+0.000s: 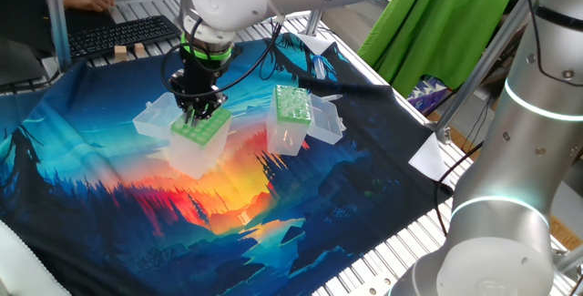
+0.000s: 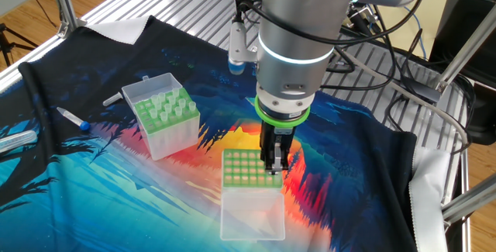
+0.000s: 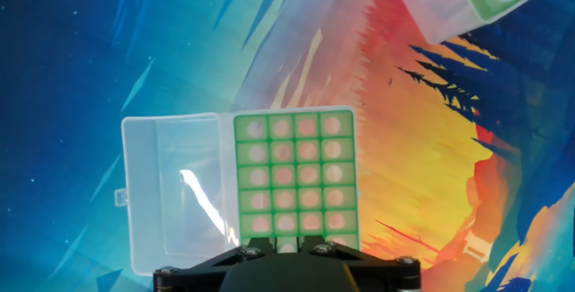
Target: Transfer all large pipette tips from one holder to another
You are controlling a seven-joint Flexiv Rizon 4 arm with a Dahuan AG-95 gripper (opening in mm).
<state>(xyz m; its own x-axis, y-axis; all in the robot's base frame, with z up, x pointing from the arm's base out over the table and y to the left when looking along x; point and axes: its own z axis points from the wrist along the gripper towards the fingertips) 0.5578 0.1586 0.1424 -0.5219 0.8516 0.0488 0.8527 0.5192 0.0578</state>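
Claw pointing straight down on the right edge row of the narrower holder, mid-frame in the other fixed view, its lid laid open below. Jaws drawn narrow on the green plate. Whether a tip sits between them cannot be told, as the claw body hides the spot. Large pipette tips stand in the wide-holed holder, upper left. Advice: lift strictly vertically and slowly, so that the box is not dragged or tipped.

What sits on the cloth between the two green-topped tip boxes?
Nothing: between the wide-holed box and the other box only bare printed cloth shows, clearest in the other fixed view.
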